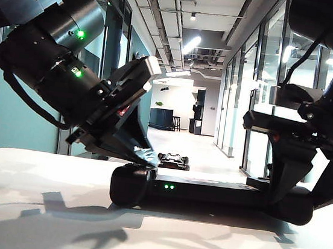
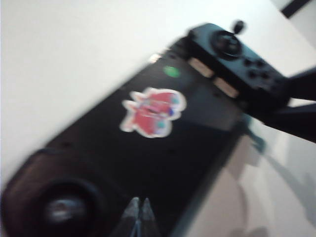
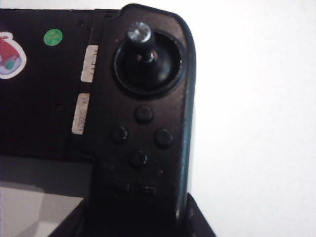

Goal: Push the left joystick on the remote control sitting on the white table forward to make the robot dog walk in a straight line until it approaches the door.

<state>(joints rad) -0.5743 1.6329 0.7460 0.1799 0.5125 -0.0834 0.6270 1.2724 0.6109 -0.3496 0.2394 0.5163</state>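
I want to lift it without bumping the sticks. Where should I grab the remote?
Take the remote control by a bulky end handle, coming from its outer end, squeezing left and right edges; sticks and buttons crowd the top. The right end effector clamps the right handle that way. The left end effector, shut, sits by the left joystick.

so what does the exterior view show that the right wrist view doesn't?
Exterior only: the robot dog down the corridor, the left gripper at the controller's left handle, and the right gripper holding the right handle. Right wrist only: the right thumbstick, four round buttons and a round green sticker. Both: the remote control on the white table.
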